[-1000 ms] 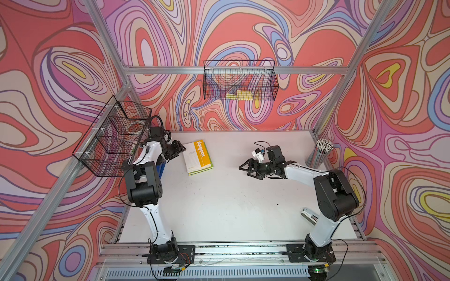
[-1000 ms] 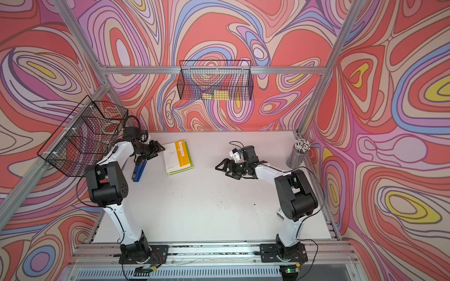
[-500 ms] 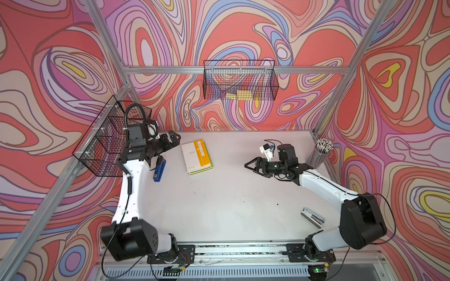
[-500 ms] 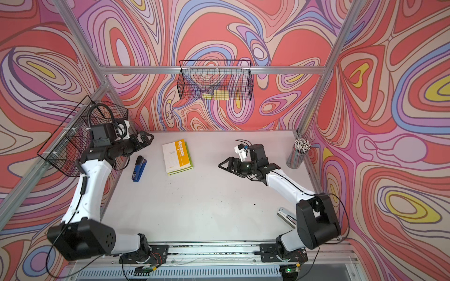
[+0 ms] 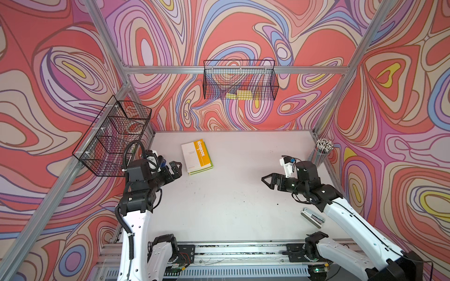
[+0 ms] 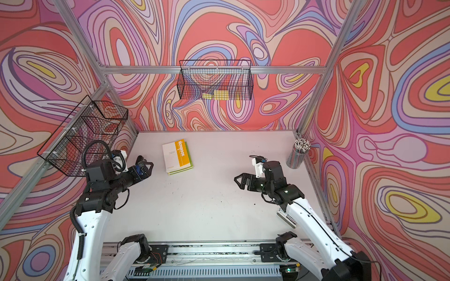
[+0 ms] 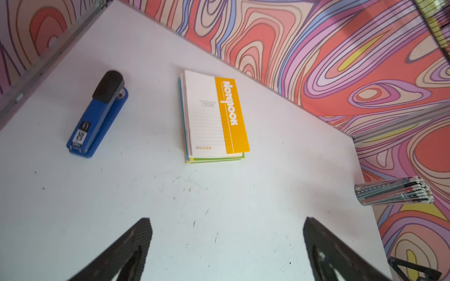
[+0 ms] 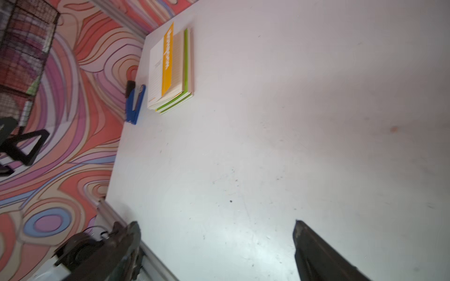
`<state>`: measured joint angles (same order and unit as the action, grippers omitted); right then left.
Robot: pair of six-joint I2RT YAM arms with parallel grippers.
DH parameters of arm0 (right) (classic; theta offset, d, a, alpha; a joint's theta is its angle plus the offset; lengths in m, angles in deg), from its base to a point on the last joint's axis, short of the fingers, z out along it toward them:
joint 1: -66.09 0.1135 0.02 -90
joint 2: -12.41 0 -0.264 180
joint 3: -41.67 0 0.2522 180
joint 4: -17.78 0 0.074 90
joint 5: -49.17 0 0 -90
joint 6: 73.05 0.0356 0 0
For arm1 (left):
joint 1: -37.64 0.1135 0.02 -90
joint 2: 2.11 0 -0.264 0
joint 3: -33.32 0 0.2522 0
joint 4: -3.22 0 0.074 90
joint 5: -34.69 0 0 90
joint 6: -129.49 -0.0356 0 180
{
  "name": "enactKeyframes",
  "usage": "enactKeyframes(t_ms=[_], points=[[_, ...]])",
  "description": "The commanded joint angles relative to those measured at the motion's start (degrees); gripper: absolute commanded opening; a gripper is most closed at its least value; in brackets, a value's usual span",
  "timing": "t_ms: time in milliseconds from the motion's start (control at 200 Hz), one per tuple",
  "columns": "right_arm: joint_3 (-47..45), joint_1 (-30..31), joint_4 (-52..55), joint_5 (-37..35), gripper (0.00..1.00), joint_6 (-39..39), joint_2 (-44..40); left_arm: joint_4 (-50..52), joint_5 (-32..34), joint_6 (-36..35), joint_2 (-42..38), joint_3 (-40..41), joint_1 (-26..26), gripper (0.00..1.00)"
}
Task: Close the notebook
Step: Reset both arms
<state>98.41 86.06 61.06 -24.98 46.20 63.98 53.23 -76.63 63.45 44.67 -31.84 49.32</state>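
Both arms are pulled back since the earlier frame, left gripper (image 7: 226, 225) and right gripper (image 8: 215, 225) are held open, empty; notebook (image 5: 196, 155) is seen shut, task judged done.

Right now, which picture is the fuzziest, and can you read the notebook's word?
Right wrist view: fuzziest, the notebook title smeared unreadable. Left wrist view: title crisp, only the near left gripper looks soft. Both top views: sharp, evenly lit.

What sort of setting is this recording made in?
Likely a lab robot cell staged as a desk: an aluminium frame with patterned walls encloses a white table holding a notebook, blue stapler and cup of pencils.
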Motion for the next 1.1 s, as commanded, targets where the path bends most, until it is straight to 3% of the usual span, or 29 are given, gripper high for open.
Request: enactKeyframes(t_ms=[0,160,245,336,426,636,811,946,1097], points=[[-2.33,0.32,5.52,-21.57,0.98,-1.13,-7.84,-1.15,5.70,4.03,-2.62,5.40,-0.03,1.00],[-6.41,0.22,0.93,-32.21,0.98,-3.84,-15.38,-15.05,13.20,1.67,-10.45,17.12,-1.40,1.00],[-8.47,0.27,-3.20,-35.13,0.98,-6.20,-14.55,-25.77,14.71,2.92,-13.91,23.95,-1.66,1.00],[-10.57,0.27,-8.57,-38.85,0.98,-7.65,-11.36,-36.91,21.67,2.51,-13.75,30.45,-4.20,1.00],[-11.29,0.28,-13.40,-42.52,0.98,-9.73,-7.30,-42.05,27.50,-3.44,-8.87,32.80,-6.97,1.00],[-13.51,0.29,-24.75,-52.52,0.98,-16.49,-0.42,-63.55,30.29,-9.27,6.25,37.94,-9.66,1.00],[-22.55,-0.09,-45.76,-55.02,0.98,-20.46,0.14,-85.69,29.72,-13.44,21.13,41.52,-9.64,1.00],[-29.34,-0.50,-60.43,-53.46,0.98,-23.10,2.66,-85.02,29.33,-14.01,23.90,39.39,-9.57,1.00],[-32.49,-0.81,-73.59,-49.34,0.98,-25.30,11.85,-81.96,26.99,-15.95,27.07,35.41,-9.57,1.00]])
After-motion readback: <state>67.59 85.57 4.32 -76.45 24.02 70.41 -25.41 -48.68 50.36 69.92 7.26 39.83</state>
